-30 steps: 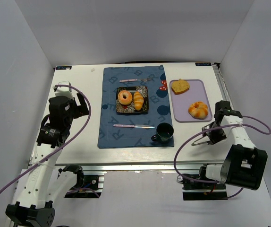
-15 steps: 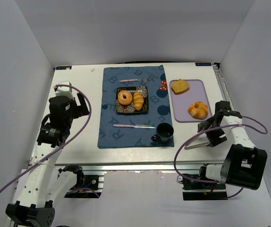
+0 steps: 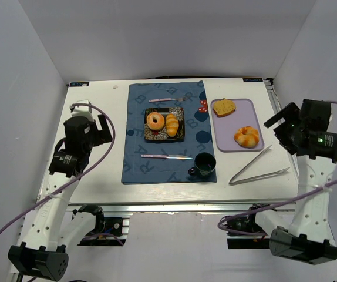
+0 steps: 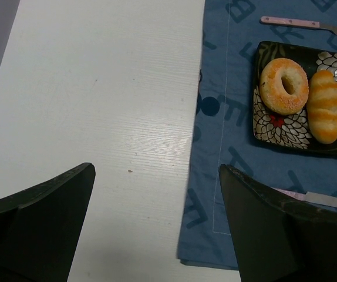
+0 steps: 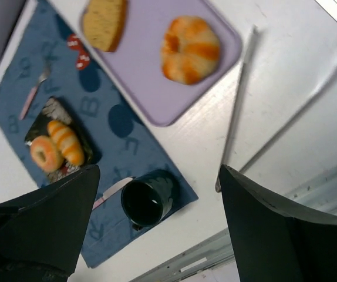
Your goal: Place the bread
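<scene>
Tongs (image 3: pixel 258 168) let go, right arm (image 3: pixel 309 132) up
They now lie free on the surface (image 3: pixel 110 176); right jaws apart, lifted clear; left jaws apart, unmoved.

left arm (image 3: pixel 76 139), right arm (image 3: pixel 309 138) — white links, black joints | cables (image 3: pixel 113 135): purple | fingers (image 4: pixel 45 229): black, tapered

The white table (image 3: pixel 113 176) carries a blue placemat (image 3: pixel 134 117), lilac tray (image 3: pixel 222 132) and metal tongs (image 3: pixel 259 176).

White wooden table (image 3: pixel 101 97); plain pale grey walls (image 3: pixel 157 35) at back and both sides; soft even light.
</scene>
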`<action>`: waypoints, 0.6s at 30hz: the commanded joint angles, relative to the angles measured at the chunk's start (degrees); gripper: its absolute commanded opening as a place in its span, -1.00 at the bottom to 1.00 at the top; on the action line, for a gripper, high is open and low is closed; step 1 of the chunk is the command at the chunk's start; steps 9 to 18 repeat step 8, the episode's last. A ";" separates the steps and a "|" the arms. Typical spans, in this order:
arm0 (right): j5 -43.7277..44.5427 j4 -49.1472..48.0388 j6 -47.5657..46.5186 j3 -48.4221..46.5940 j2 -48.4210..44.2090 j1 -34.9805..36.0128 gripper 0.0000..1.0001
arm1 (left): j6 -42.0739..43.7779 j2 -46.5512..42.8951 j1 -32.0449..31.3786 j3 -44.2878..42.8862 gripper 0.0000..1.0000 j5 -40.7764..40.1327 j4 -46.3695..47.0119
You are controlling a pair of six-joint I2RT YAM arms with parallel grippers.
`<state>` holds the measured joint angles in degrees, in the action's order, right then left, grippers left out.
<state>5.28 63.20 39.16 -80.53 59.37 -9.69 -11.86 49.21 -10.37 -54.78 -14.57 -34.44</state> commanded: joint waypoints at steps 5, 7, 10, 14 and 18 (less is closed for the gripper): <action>-10.90 -8.69 -12.94 3.53 -6.37 -0.15 0.79 | -2.82 -0.07 -0.26 -1.38 0.97 3.58 4.63; -10.82 -9.14 -15.59 2.58 -6.90 -0.06 0.79 | -3.35 -0.69 -0.26 -1.20 0.96 3.93 7.18; -10.64 -9.49 -17.52 1.70 -6.99 -0.15 0.79 | -3.87 -1.22 -0.26 -1.20 0.96 3.93 7.80; -10.64 -9.49 -17.52 1.70 -6.99 -0.15 0.79 | -3.87 -1.22 -0.26 -1.20 0.96 3.93 7.80; -10.64 -9.49 -17.52 1.70 -6.99 -0.15 0.79 | -3.87 -1.22 -0.26 -1.20 0.96 3.93 7.80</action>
